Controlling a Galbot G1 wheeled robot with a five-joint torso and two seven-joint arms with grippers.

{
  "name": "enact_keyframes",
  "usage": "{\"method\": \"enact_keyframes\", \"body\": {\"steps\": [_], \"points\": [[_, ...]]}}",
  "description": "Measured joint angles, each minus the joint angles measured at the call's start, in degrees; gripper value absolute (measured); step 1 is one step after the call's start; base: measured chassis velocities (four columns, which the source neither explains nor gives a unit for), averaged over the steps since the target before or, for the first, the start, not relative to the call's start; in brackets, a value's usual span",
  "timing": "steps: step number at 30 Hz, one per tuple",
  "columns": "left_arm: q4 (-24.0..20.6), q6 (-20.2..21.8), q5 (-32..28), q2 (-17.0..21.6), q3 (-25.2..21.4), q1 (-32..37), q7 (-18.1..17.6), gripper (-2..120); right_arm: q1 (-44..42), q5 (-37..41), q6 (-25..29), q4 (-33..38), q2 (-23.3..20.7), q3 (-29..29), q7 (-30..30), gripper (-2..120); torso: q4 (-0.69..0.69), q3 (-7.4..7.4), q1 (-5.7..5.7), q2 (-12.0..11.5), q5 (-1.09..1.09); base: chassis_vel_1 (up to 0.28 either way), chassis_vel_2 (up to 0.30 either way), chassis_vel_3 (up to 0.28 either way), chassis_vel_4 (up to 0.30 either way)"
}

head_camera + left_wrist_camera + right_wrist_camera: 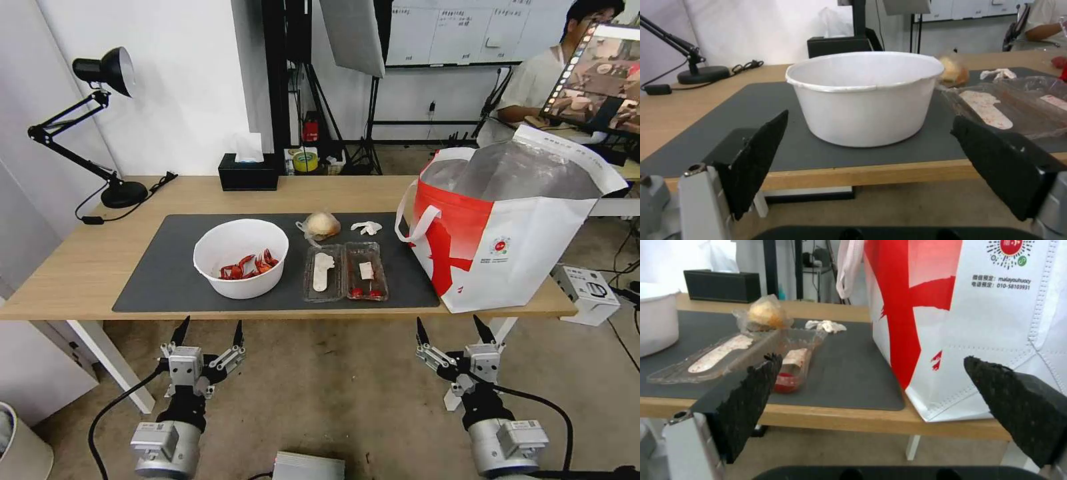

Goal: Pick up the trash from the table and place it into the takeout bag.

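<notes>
Takeout bag top cut off (right wrist view), white bowl contents hidden

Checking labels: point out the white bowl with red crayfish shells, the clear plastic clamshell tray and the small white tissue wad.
white bowl with red crayfish shells (220, 248): head view, inner wall.
clear plastic clamshell tray (373, 263): head view, right half's floor.
small white tissue wad (366, 228): head view, centre.
</notes>
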Motion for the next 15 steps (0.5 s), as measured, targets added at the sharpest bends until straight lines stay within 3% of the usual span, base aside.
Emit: {"method": "enact_keyframes", "body": {"steps": [15], "points": [[0.0,0.0,0.0,0.0,0.0,0.0,0.0,100,0.0,0.0,0.0,0.0,0.0,0.0,0.0,100,0.0,0.0,0.0,0.0,0.0,0.0,0.0,0.0,0.0]]}}
